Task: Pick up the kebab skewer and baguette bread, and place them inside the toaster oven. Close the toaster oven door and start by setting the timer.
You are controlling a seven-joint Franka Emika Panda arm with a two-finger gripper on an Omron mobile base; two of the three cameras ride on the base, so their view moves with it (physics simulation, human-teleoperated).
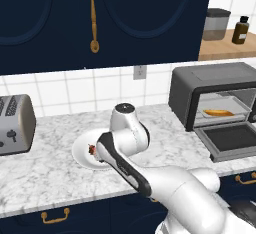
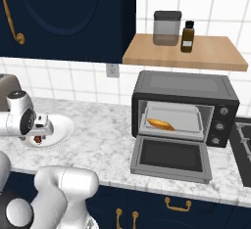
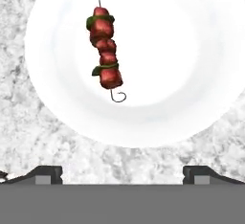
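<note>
The kebab skewer, strung with red-brown meat and green bits, lies on a white plate on the marble counter. My gripper hovers above the plate's near rim, open, nothing between its fingertips. From the sides, the gripper hangs just over the skewer, with the skewer peeking out beside my forearm. The golden baguette bread rests on the tray inside the toaster oven. The toaster oven door lies folded down flat.
A silver two-slot toaster stands at the counter's left. A wooden shelf above the oven carries a grey jar and a brown bottle. Dark blue cabinets hang overhead. A cooktop edge lies right of the oven.
</note>
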